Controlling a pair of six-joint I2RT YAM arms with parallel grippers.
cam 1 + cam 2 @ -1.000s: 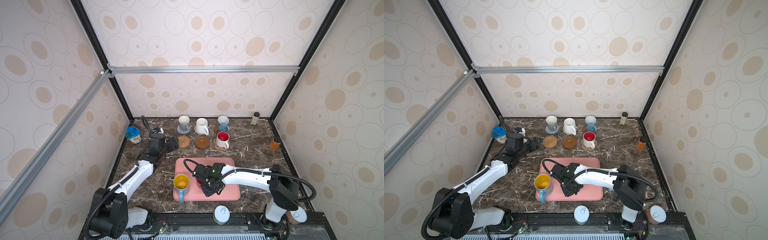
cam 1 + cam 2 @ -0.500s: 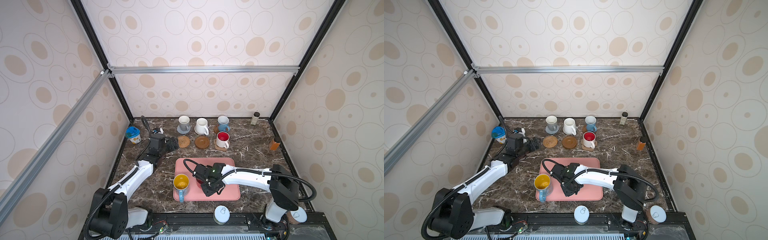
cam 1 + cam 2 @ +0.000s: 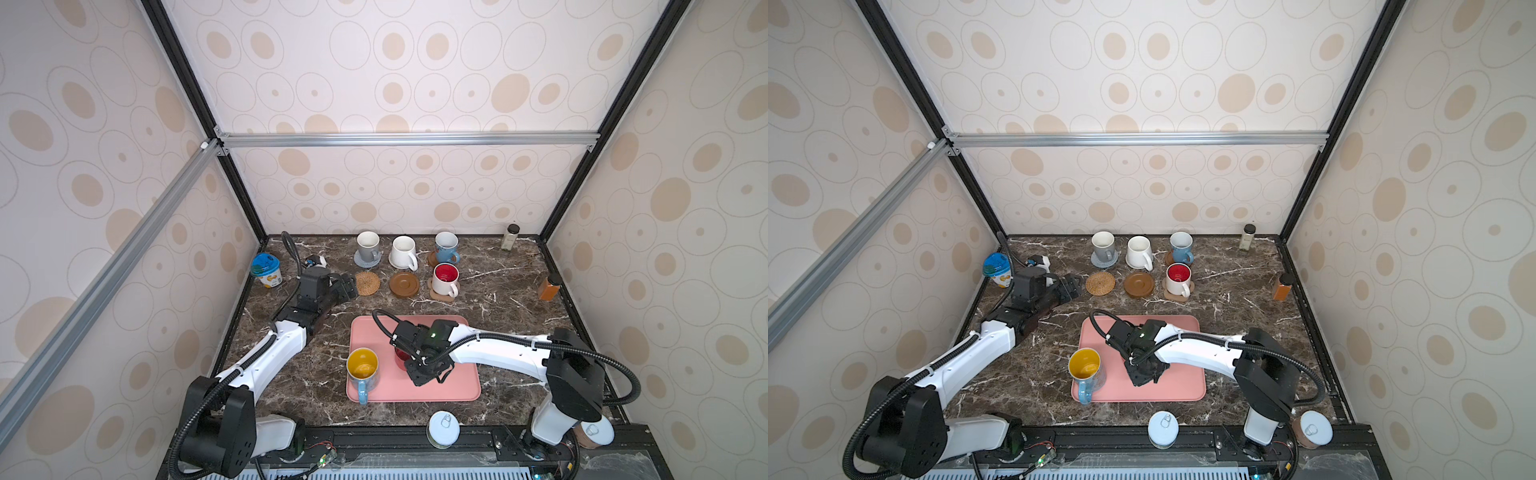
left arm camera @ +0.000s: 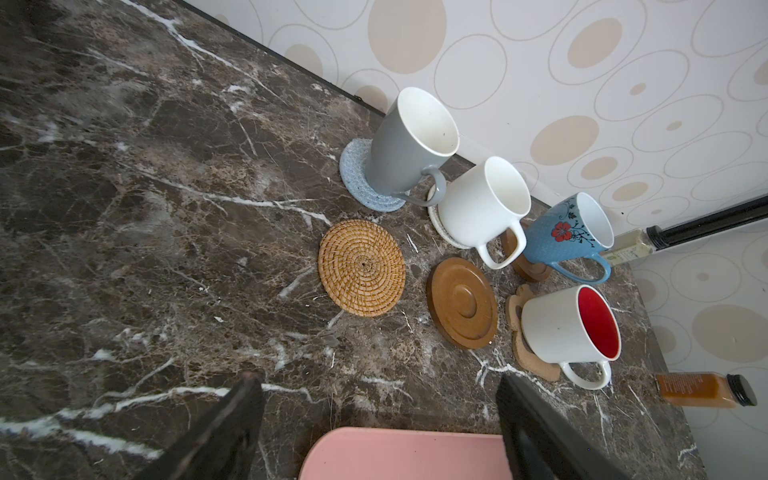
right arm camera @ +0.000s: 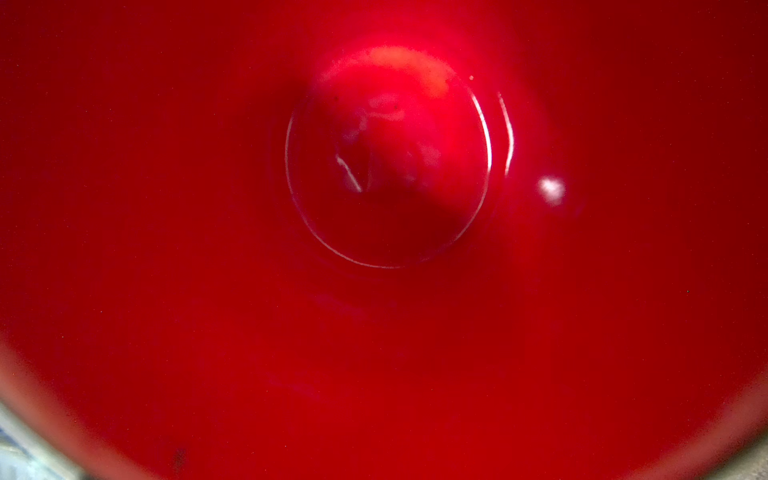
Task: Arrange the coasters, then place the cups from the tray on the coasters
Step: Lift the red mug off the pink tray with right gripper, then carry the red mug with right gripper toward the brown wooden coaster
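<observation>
**Top views.** Pink tray (image 3: 457,386) at front centre.
- On it: blue mug with yellow inside (image 3: 362,368) at the left edge, and the red mug (image 3: 399,356), largely covered by the right arm.
- Right gripper (image 3: 424,371) is down at the red mug with its jaws closed. Whether they clamp the mug is hidden.
- Left gripper (image 3: 347,286) is spread wide and empty, just beside the rattan coaster (image 3: 367,283).
- Blue-lidded tub (image 3: 997,270) stands by the left wall.

**Left wrist.**
- Grey mug (image 4: 409,141) on the knit coaster (image 4: 357,183).
- White mug (image 4: 478,208) on a cream coaster, mostly hidden.
- Light blue mug (image 4: 565,232) on a wooden disc, mostly hidden.
- White mug with red inside (image 4: 569,324) on the paw-shaped coaster (image 4: 523,357).
- Rattan coaster and bare wooden disc (image 4: 462,302) carry nothing.
- Only a corner of the tray shows, cut off at the frame edge.

**Right wrist.** The red mug's interior fills the frame, blurred.
</observation>
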